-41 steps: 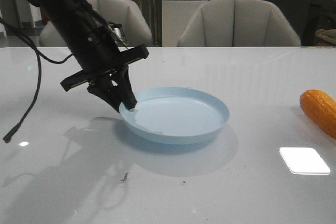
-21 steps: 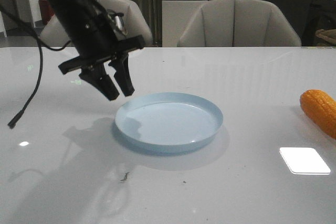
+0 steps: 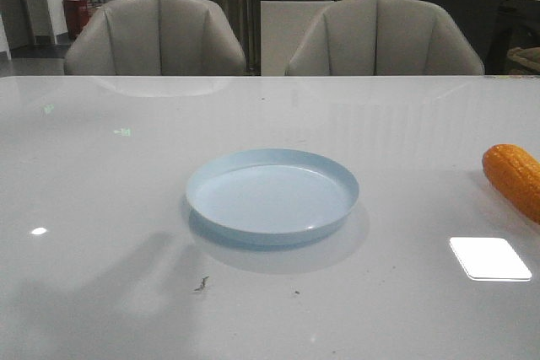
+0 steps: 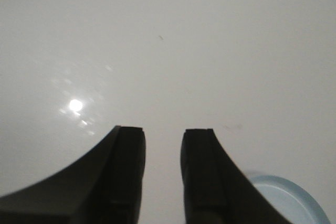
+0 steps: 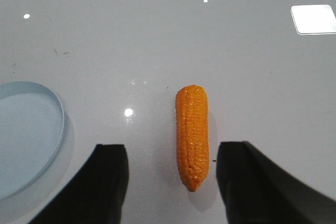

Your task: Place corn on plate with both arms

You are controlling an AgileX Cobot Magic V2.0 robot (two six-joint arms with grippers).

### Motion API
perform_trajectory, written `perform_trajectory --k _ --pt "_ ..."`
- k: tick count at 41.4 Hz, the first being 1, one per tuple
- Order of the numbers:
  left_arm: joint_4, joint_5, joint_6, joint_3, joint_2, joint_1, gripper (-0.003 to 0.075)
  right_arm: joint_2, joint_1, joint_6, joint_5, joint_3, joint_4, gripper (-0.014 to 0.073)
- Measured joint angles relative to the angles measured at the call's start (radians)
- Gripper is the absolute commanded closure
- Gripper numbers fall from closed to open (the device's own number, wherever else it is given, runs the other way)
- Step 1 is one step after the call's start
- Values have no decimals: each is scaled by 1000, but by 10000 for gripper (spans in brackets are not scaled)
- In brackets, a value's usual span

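Front view: the plate (image 3: 272, 196) sits mid-tabletop (image 3: 101, 166) with nothing in it; the corn (image 3: 513, 178) lies at 3 o'clock, well apart. Right pincer (image 5: 170, 182) hangs open, high above the table, not touching. Left pincer (image 4: 163, 174) has a narrow gap, gripping nothing

Both grippers' fingers (image 4: 128, 171) (image 5: 110, 182) apart, empty.

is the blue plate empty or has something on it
Empty: the round pale blue plastic plate shows only bare surface; the orange-yellow corn cob lies apart on the table.
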Motion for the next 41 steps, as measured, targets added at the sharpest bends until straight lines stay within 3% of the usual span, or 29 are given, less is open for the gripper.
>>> perform_trajectory --k 12,21,33,41 --pt "268 0 -20 -52 -90 7 437 0 0 0 0 0 0 106" --pt "360 0 -32 -52 -92 7 444 0 0 0 0 0 0 106" --pt "345 32 -43 -41 -213 7 624 0 0 0 5 0 0 106" --pt "405 30 -43 61 -427 7 627 0 0 0 7 0 0 106"
